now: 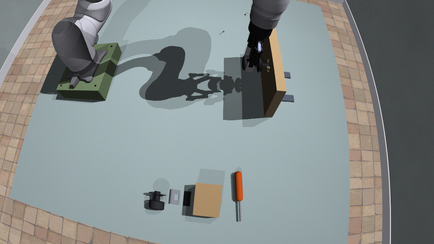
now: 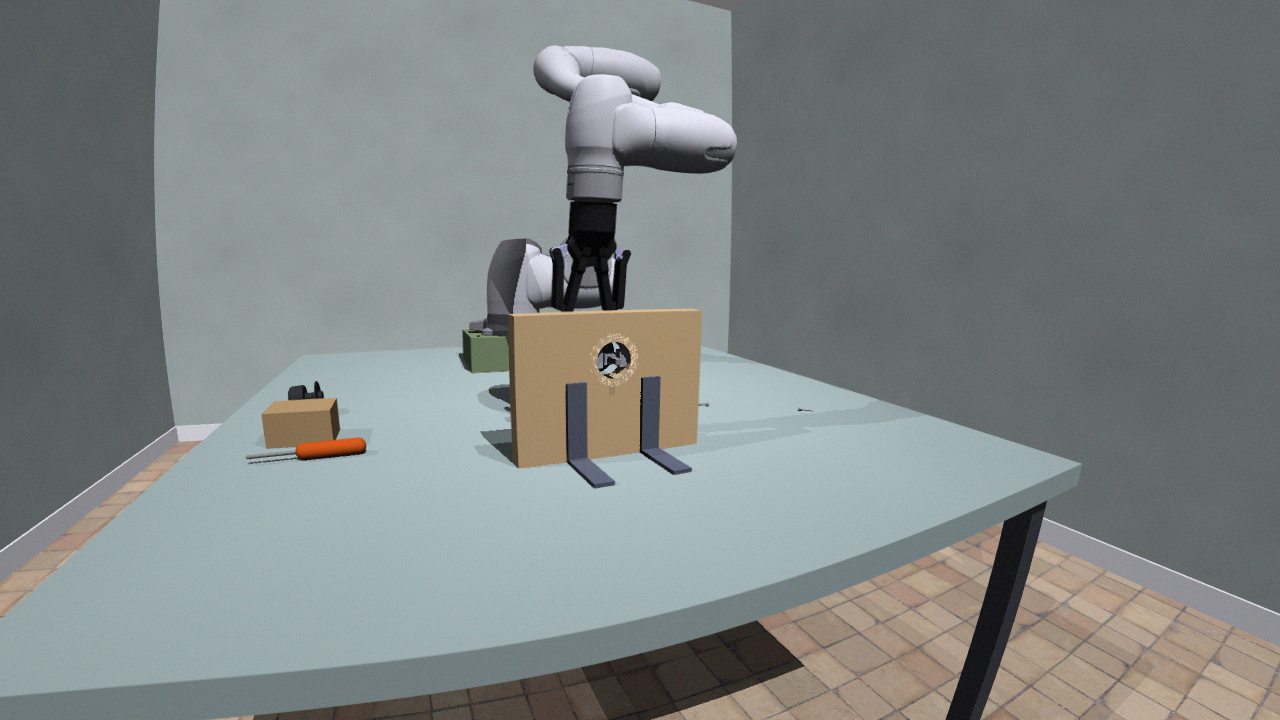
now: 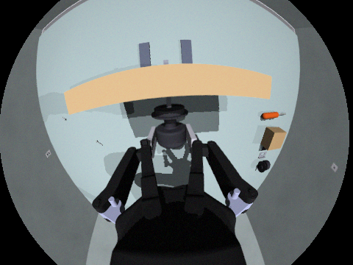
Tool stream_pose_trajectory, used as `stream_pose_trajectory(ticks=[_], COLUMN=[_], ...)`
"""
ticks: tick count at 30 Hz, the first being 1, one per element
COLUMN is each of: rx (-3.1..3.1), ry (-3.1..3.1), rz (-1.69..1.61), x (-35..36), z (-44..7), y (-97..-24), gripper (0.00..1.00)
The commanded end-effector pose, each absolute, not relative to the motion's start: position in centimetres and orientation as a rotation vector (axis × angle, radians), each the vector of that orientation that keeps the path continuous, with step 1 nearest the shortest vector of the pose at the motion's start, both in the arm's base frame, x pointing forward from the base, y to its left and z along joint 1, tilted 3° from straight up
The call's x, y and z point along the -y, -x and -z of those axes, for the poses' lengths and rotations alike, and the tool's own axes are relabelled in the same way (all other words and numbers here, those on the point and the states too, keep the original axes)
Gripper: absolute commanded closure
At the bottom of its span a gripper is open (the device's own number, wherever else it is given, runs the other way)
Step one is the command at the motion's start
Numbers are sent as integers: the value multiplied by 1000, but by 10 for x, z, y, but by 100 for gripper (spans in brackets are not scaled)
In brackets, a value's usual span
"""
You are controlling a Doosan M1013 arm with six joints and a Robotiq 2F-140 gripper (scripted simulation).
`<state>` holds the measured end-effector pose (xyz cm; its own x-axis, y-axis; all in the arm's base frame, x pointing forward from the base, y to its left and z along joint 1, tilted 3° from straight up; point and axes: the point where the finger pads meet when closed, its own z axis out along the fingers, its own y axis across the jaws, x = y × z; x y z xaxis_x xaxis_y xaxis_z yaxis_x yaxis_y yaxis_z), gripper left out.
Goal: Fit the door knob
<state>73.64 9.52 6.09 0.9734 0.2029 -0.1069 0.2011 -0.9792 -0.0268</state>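
Note:
The upright wooden panel (image 1: 274, 78) (image 2: 554, 402) (image 3: 123, 88) stands on the table with the latch's socket (image 1: 268, 69) (image 2: 614, 358) near its top. My gripper (image 1: 254, 60) (image 3: 170, 131) is shut on the dark door knob (image 1: 245, 64) (image 3: 170, 132) on the side that faces the robot base. The knob lies level, with its spindle (image 1: 266, 64) in the socket and its tip through the panel. The round plate (image 3: 169, 113) stands a short gap off the wood. In the exterior view the panel hides the knob; only the upper fingers (image 2: 590, 286) show.
Two grey brackets (image 1: 288, 98) (image 2: 586, 429) (image 3: 144, 53) prop the panel's far side. At the table's near edge lie a second knob (image 1: 156, 200), a small metal plate (image 1: 174, 196), a wood block (image 1: 206, 200) (image 2: 299, 419) (image 3: 273, 138) and an orange screwdriver (image 1: 238, 186) (image 2: 329, 447) (image 3: 271, 115). The green arm base (image 1: 100, 81) stands left.

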Motion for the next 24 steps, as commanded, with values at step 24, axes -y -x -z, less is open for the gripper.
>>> stream_pose_trajectory(ticks=[24], rx=[318], ry=[3105], rz=[-171], x=[-96], z=[-61], y=[-741], gripper=[58])
